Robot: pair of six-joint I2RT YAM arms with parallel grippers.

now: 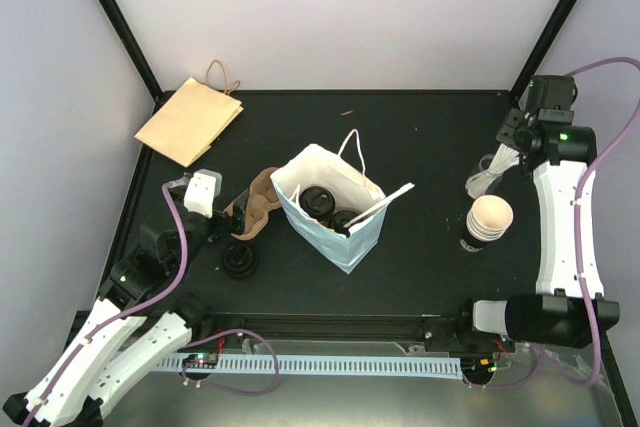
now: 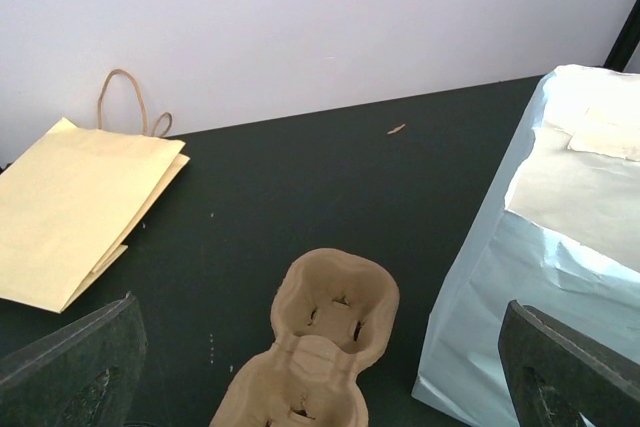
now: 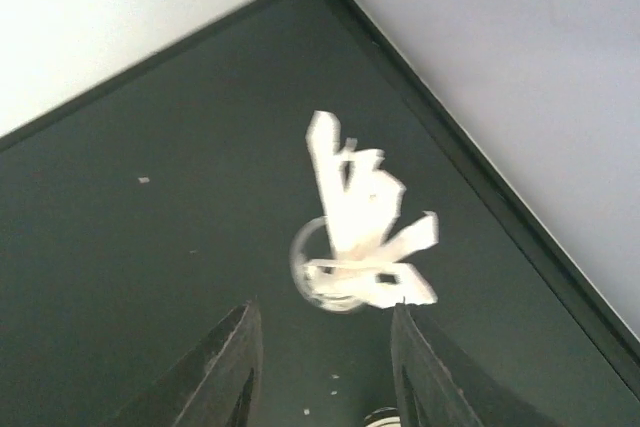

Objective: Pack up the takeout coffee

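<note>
Two lidded takeout coffees (image 1: 318, 200) sit in the white paper bag (image 1: 352, 243); left gripper (image 2: 318, 305) gapes wide over a cardboard cup carrier (image 2: 300, 359), right gripper (image 3: 322, 309) parted, empty.

I see the table (image 1: 420, 137) as matt black and faintly speckled, the white bag (image 1: 350, 232) as smooth, creased paper, the lid on the coffee cup (image 1: 318, 200) inside it as black plastic with a slight sheen, the flat tan bag (image 2: 80, 202) as matt kraft paper, and the cup carrier (image 2: 330, 317) as rough brown moulded pulp.

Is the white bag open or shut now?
Open: the white bag stands upright, and the top view looks into its wide mouth.
</note>
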